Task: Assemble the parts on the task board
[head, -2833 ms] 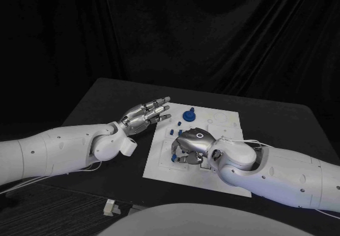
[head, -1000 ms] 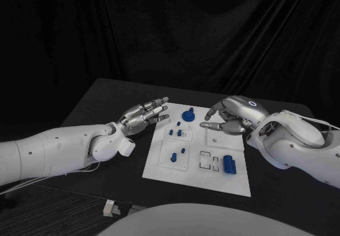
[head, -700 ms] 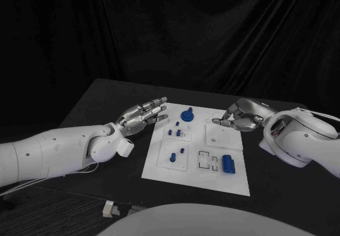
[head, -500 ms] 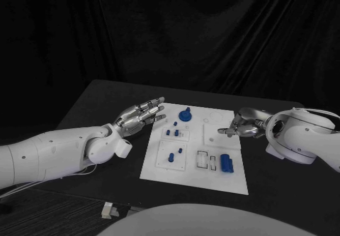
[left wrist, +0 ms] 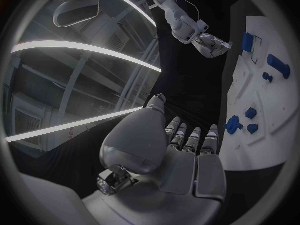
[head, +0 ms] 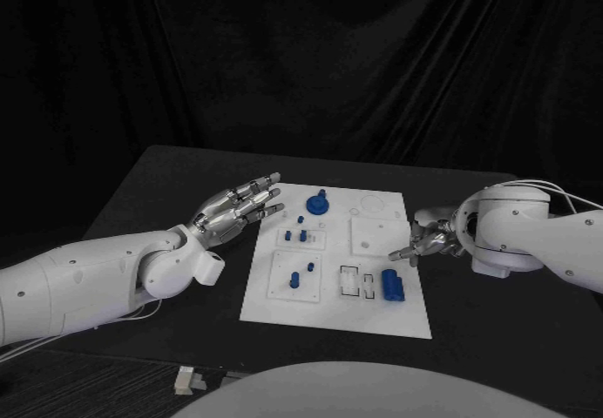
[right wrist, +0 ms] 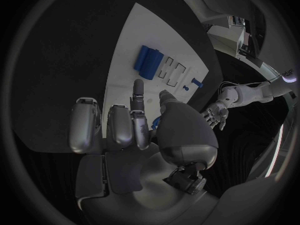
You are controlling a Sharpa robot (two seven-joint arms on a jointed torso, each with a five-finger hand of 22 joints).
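Note:
The white task board (head: 333,309) lies in the middle of the black table. On it stand a blue knob (head: 317,204), two short blue pegs (head: 294,235), a further peg (head: 295,279) and a thick blue cylinder (head: 392,286). My left hand (head: 236,207) hovers beside the board's far left corner, palm sideways, fingers apart, holding nothing. My right hand (head: 425,241) sits at the board's right edge with its fingers curled in. In the right wrist view a small blue piece (right wrist: 155,121) shows between those fingers (right wrist: 119,127) and the thumb.
Two empty rectangular slots (head: 355,280) lie just left of the cylinder. A plain white tile (head: 377,233) occupies the board's right middle, close to my right hand. Black tabletop (head: 164,187) runs round the board on all sides, with dark curtains behind.
My right hand rose from the board's near middle, swung over the far right corner, then came down to the right edge. The left hand kept its pose; the camera shifted.

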